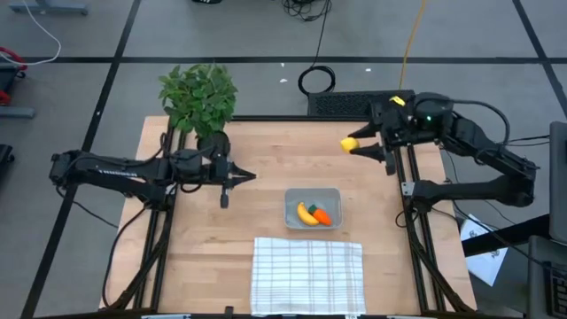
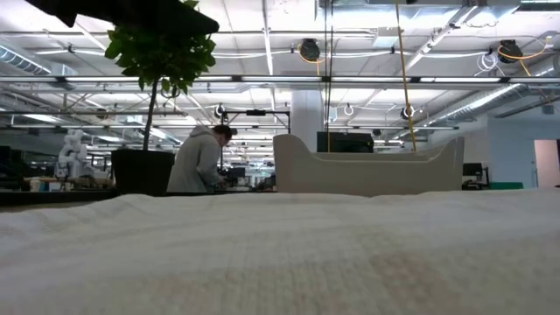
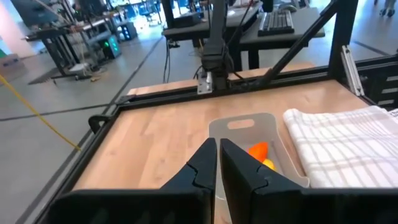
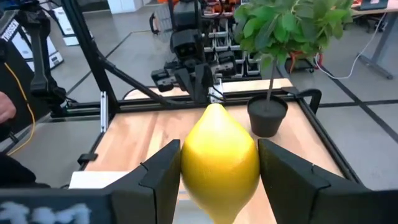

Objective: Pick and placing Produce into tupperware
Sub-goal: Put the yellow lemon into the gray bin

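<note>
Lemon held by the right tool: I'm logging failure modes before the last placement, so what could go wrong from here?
1. The lemon is round and pinched only at its sides by the right tool; it might slip on the way.
2. The tupperware is small and already holds the banana and carrot; the lemon may bounce out.
3. The shut left tool hangs nearby; the arms could crowd each other.

Glossy, smooth yellow lemon (image 4: 219, 163) sits between matt dark plastic fingers (image 4: 163, 175). The table (image 1: 266, 159) is pale wood with visible grain; on it, the translucent plastic tupperware (image 1: 312, 197). Near edge: white checked woven cloth (image 1: 307, 275), softly textured.
</note>
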Controlling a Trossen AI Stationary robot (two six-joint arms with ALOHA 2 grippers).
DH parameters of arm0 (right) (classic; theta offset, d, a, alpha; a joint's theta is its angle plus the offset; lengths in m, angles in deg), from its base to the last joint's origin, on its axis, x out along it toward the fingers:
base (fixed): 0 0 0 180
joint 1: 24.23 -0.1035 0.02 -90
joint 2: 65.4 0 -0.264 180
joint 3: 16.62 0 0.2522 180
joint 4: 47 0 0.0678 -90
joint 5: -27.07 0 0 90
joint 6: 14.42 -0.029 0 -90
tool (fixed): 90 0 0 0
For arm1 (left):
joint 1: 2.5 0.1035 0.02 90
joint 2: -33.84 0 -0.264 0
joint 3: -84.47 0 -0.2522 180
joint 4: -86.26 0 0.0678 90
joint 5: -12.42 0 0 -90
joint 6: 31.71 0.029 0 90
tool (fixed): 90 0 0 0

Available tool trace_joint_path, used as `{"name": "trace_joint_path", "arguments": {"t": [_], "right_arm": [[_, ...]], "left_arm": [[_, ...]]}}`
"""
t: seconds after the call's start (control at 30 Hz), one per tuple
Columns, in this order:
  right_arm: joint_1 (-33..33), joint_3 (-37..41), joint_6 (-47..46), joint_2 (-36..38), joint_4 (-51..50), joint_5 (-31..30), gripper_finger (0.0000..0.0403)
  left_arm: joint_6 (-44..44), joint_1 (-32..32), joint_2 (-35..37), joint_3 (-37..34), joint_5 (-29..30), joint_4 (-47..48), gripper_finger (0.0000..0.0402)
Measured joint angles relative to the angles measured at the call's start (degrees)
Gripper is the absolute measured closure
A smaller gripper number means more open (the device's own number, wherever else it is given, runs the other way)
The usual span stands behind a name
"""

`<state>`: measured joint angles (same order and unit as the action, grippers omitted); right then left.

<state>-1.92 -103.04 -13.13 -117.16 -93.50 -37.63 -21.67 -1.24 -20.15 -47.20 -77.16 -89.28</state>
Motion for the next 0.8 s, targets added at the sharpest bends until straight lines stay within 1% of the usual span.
{"name": "trace_joint_path", "arguments": {"t": [0.1,0.27,0.37,0.47,0.53,0.7,0.8], "right_arm": [[0.13,5.20,0.75,4.30,2.54,-0.22,0.0221],[0.54,16.93,2.14,12.14,11.61,-4.20,0.0220],[2.60,24.11,2.83,15.72,19.06,-6.91,0.0220],[5.93,29.77,2.85,17.33,25.02,-7.17,0.0220],[8.51,32.32,2.65,17.25,27.61,-4.80,0.0220],[15.16,37.00,0.23,15.64,34.84,6.60,0.0220],[17.12,40.57,-5.93,14.77,43.21,11.95,0.0220]], "left_arm": [[0.14,-0.43,0.01,-1.12,1.25,-1.70,0.0376],[0.18,-0.40,0.01,-1.60,3.49,-1.74,0.0376],[0.61,-0.40,0.01,-1.62,4.20,-1.72,0.0376],[0.73,-0.40,0.01,-1.62,4.20,-1.72,0.0376],[0.73,-0.40,0.01,-1.62,4.20,-1.72,0.0376],[1.42,-0.40,0.01,-1.62,4.20,-1.70,0.0376],[2.08,-0.28,0.01,-1.62,4.23,-1.70,0.0376]]}}
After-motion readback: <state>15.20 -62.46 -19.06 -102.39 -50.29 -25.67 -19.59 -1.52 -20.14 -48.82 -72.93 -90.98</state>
